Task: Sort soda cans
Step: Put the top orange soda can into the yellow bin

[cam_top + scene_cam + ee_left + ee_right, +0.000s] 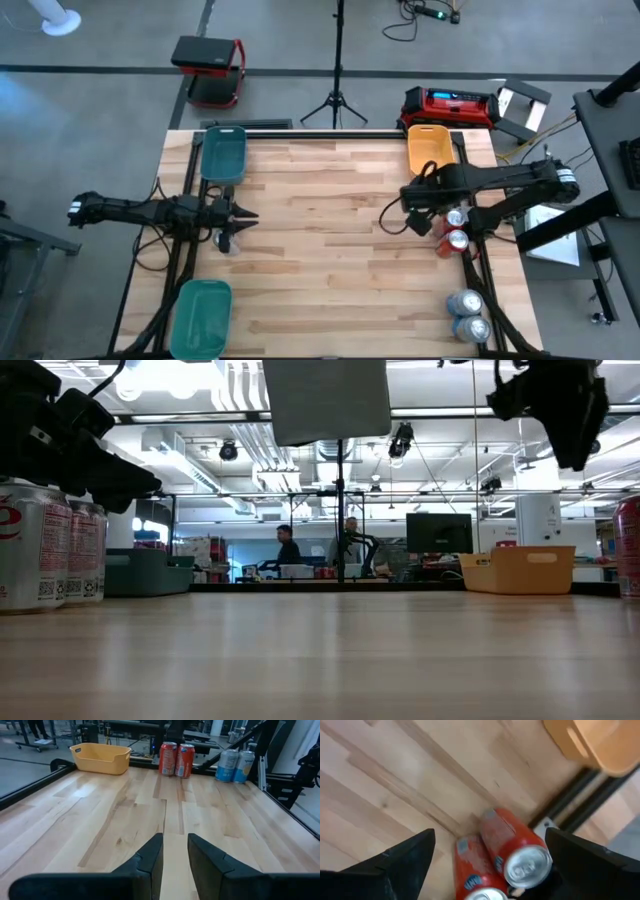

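Two red cans (176, 759) with silver tops stand side by side, and next to them two pale blue-silver cans (235, 765). The trays are orange (430, 148), teal (222, 153) and green (201, 316). The table (330, 250) is light, streaky wood, and both arms are black.

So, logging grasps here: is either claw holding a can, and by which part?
Neither. The right claw hangs open above the two red metal cans; the left claw is open with only bare wood between its fingers.
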Robot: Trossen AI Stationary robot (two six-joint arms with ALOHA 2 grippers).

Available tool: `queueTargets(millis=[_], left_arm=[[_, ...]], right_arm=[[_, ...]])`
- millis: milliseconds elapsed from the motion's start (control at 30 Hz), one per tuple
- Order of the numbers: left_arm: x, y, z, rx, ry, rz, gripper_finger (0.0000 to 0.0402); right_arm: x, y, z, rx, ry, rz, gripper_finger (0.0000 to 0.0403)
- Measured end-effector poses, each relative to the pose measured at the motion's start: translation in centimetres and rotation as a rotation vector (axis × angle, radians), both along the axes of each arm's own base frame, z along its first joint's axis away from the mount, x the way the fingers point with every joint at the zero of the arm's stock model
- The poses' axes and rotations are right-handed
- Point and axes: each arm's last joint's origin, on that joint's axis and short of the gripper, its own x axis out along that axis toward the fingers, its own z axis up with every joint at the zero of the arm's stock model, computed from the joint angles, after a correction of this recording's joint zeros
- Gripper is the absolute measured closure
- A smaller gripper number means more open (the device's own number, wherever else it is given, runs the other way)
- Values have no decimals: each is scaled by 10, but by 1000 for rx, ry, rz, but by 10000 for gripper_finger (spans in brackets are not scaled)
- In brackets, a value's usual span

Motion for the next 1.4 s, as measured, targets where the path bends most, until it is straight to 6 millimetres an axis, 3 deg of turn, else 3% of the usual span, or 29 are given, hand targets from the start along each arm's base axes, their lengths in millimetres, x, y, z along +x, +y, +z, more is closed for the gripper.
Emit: queueTargets(millis=[333,533,833,1400], left_arm=[[0,0,0,0,5,0,328],[0,0,-1,0,6,-1,328],[0,0,-1,0,7,-1,328],[0,0,-1,1,9,-1,328]], right_arm=[[-49,-19,-12,29,-35,-118,28],[-64,-21,-30,64,12,-133,28],[-61,-21,-48,110,81,-132,28],[-32,-20,-73,317,201,-188,28]])
